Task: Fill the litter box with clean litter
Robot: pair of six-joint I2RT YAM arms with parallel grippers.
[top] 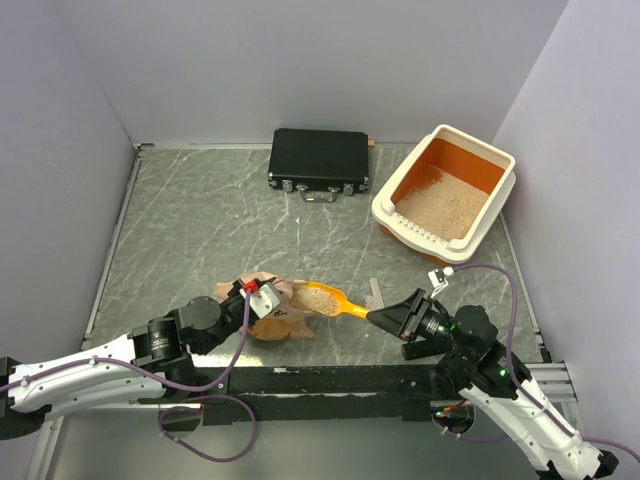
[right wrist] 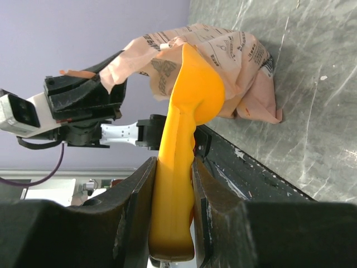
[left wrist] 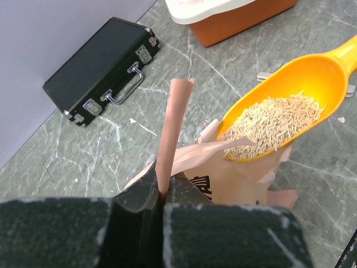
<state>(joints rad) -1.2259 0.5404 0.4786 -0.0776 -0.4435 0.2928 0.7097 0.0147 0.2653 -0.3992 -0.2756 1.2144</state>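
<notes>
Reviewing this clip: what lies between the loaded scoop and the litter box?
In the top view, mostly bare table. Only a small pale flat piece lies just beyond the scoop, well short of the litter box.

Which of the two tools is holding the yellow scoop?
The right tool: it clamps the handle of the yellow scoop, which is loaded with litter. The left tool instead pinches an edge of the paper bag.

Left tool [left wrist: 162,191] pinched shut, right tool [right wrist: 174,170] clamped, both held well above the table.
</notes>
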